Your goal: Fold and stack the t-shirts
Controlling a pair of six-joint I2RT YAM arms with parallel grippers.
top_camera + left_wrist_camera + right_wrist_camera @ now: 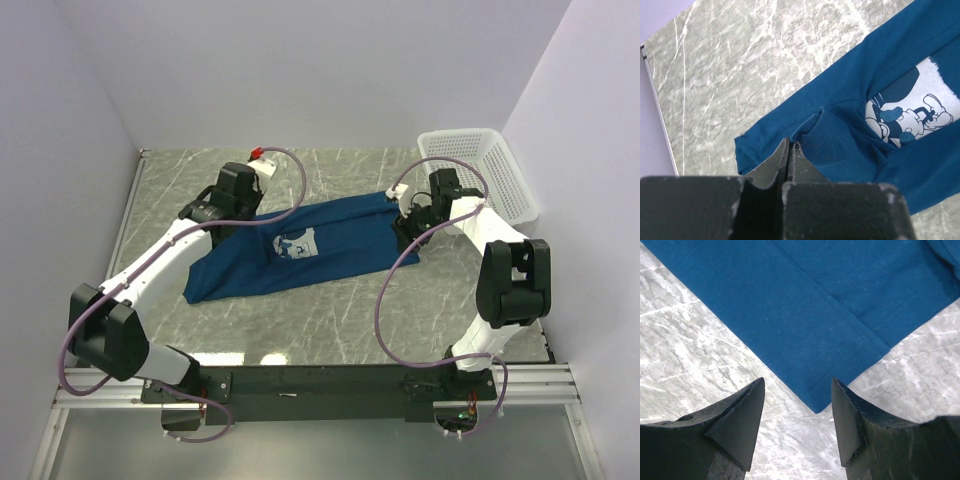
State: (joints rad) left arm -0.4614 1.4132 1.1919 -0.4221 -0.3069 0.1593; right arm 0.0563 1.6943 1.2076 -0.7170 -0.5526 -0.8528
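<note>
One blue t-shirt [340,245], cartoon print, mid-frame on bench [330,320]. Left pincer [790,143] clamps its fabric; right pincer [798,382] gapes open.

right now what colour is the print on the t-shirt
White print with black cartoon lines on the blue t-shirt; clearest in the left wrist view.

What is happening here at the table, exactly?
Two robot arms are working on one blue t-shirt lying on the marble table. The left arm has its jaws shut on a pinch of fabric near the printed picture. The right arm holds its jaws open over a hem corner.
</note>
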